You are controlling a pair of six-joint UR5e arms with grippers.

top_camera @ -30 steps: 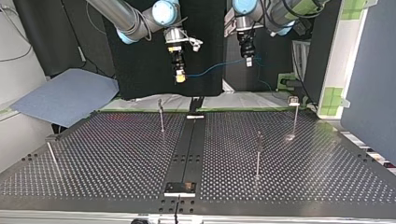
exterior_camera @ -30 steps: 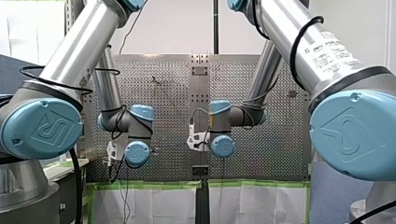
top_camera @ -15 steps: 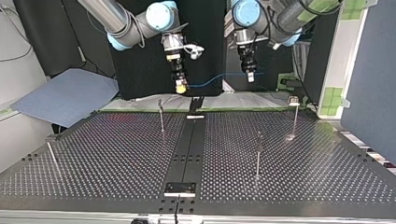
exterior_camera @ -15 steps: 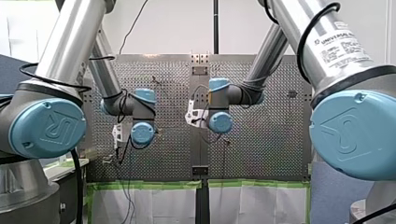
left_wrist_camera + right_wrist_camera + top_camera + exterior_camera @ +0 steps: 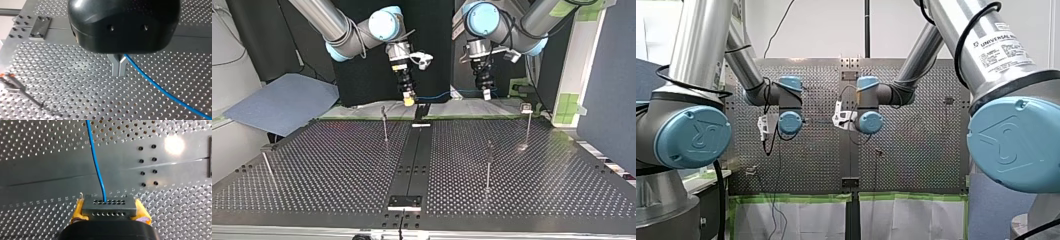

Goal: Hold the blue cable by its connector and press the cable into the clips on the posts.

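- The flat grey perforated metal table [image 5: 337, 165] lies below both grippers and nearer the top view's camera; they hang over its far edge.
- My right arm [image 5: 357, 37] enters at the top view's left and my left arm [image 5: 517, 25] at its right. Both reach lower in that view than a second ago, and in the front view their wrists stand higher against the table.
- The thin blue cable [image 5: 446, 93] is strung between the two grippers, its long axis running side to side across the top view. It has come down with them and now hangs just above the table's far edge.
- Thin upright metal posts stand on the table. The far left post [image 5: 384, 125] is just below and beside my right gripper, so that arm is the nearer one; the far right post [image 5: 528, 125] is closer to my left gripper.
- My right gripper [image 5: 108, 203] has its yellow pads [image 5: 78, 208] clamped on the connector.
- My left gripper [image 5: 119, 71] has its metal fingers pressed together, and the cable comes out at their root, apparently pinched there.
- The dark grey rectangular connector block [image 5: 110, 210] sits between the yellow pads, and the cable leaves it straight ahead.
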